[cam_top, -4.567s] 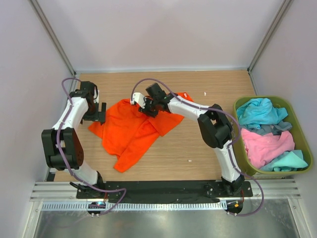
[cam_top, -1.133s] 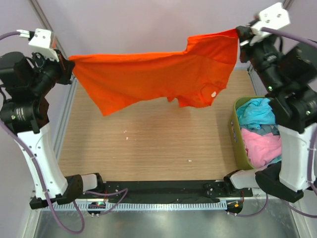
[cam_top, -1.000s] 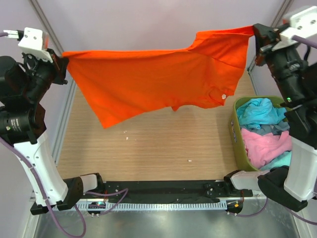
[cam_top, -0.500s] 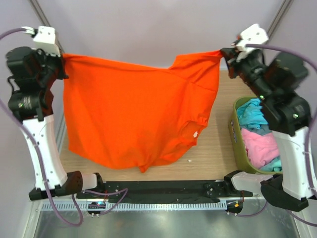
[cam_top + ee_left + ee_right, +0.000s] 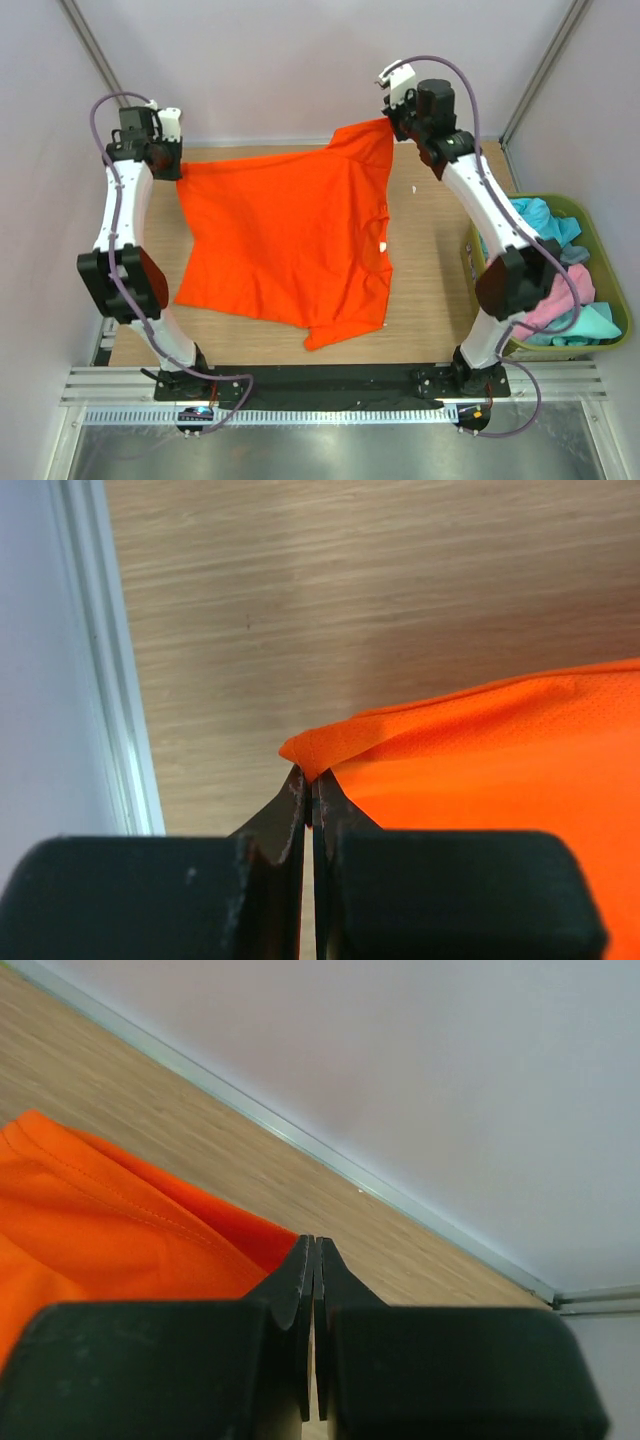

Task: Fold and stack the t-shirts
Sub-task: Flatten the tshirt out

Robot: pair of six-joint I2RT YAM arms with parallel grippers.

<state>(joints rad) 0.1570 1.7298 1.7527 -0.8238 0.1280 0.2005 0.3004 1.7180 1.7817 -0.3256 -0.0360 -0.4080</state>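
Overhead view: orange t-shirt (image 5: 285, 240) spread across the wooden table (image 5: 430, 290), its far edge strung between the left gripper (image 5: 172, 168) at the far left and the right gripper (image 5: 392, 122) at the far right. The near hem lies towards the arm bases. Only this view shows the whole garment and the olive-green bin (image 5: 556, 200) at the table's right edge, which holds a turquoise shirt (image 5: 540, 220) and a pink shirt (image 5: 575, 290).

Left wrist view: the left gripper (image 5: 308, 792) has its jaws pressed together on a folded corner of the orange t-shirt (image 5: 500, 760). The cloth runs off to the right above the table (image 5: 350, 600). This grip is not resolved from overhead.

Right wrist view: the right gripper (image 5: 312, 1252) is likewise closed, with no gap between the fingers, pinching an edge of the orange t-shirt (image 5: 100, 1210) whose stitched seam is visible. Behind it the table meets the pale back wall (image 5: 450, 1060).
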